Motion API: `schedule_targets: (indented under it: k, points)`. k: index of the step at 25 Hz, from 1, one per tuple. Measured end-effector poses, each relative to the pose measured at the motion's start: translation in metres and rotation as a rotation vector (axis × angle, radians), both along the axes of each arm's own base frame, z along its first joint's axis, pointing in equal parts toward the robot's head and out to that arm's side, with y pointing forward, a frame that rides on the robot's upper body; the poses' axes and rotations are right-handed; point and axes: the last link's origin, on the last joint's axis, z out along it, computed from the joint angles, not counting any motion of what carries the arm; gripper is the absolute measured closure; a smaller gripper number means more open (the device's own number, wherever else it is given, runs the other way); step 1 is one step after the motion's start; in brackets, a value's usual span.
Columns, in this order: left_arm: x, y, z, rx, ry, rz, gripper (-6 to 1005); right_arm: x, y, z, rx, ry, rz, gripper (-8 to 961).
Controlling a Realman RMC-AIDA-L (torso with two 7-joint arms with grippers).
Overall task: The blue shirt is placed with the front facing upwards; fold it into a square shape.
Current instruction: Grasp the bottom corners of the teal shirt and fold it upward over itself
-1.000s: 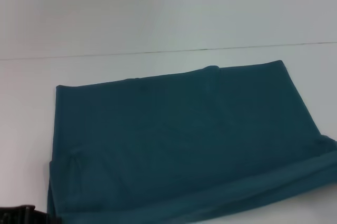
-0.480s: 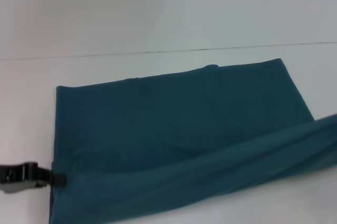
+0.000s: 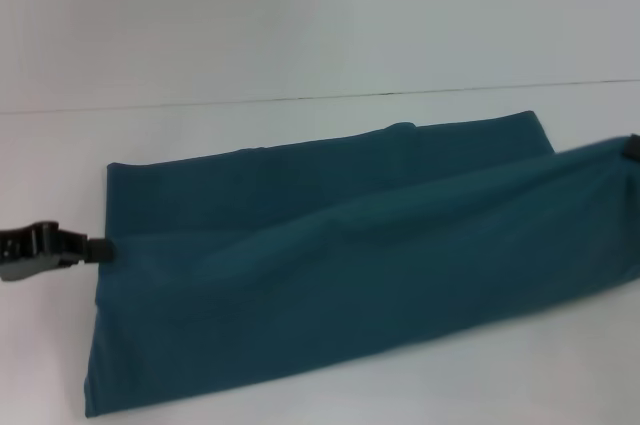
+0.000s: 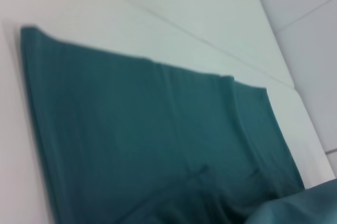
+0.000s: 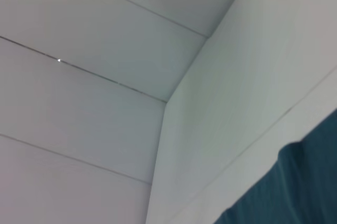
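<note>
Teal-blue cotton is being drawn up off the white desk (image 3: 300,35), and the change is read from left to right. At the left edge of the head view, the left claw (image 3: 100,248) is being seen clamped on the near left corner of the blue shirt (image 3: 330,275); a second ago only a dark sliver of it was showing at the bottom of the view, and it is now being carried higher and further back. Across the middle, the near hem, which was already lifted a second ago, is being raised into a long soft roll that is being swept toward the far edge. At the right edge, the right claw (image 3: 634,148) is showing only as a small dark tip above the lifted cloth; whether it is clamped or apart cannot be told, though the raised corner suggests a hold.

A front-to-back fold is judged to be under way, halving the already narrowed shirt into a long strip.

The fabric is being shown as matt, limp and thin, draping in shallow diagonal creases. The far half is lying flat on the desk as a neat rectangle with a small bump on its far edge. No lettering is being shown.
</note>
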Motion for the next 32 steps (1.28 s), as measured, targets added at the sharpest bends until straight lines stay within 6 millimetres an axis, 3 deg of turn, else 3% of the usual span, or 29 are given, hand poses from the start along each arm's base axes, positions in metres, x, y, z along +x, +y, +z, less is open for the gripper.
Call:
schedule_targets:
  k: [4,15,21,32]
  points:
    - [0.003,0.014,0.0,0.033,0.008,-0.01,1000,-0.009,0.021,0.0,0.028,-0.014,0.005,906]
    - [0.015,0.058,-0.006,0.137,0.081,-0.027,996,-0.015,0.052,0.003,0.127,-0.026,-0.037,900]
    - [0.02,0.079,-0.008,0.196,0.128,-0.023,993,-0.016,0.069,-0.008,0.181,-0.021,-0.087,878]
    - [0.024,0.098,-0.025,0.262,0.185,-0.001,987,-0.022,0.1,-0.028,0.198,-0.117,-0.15,837]
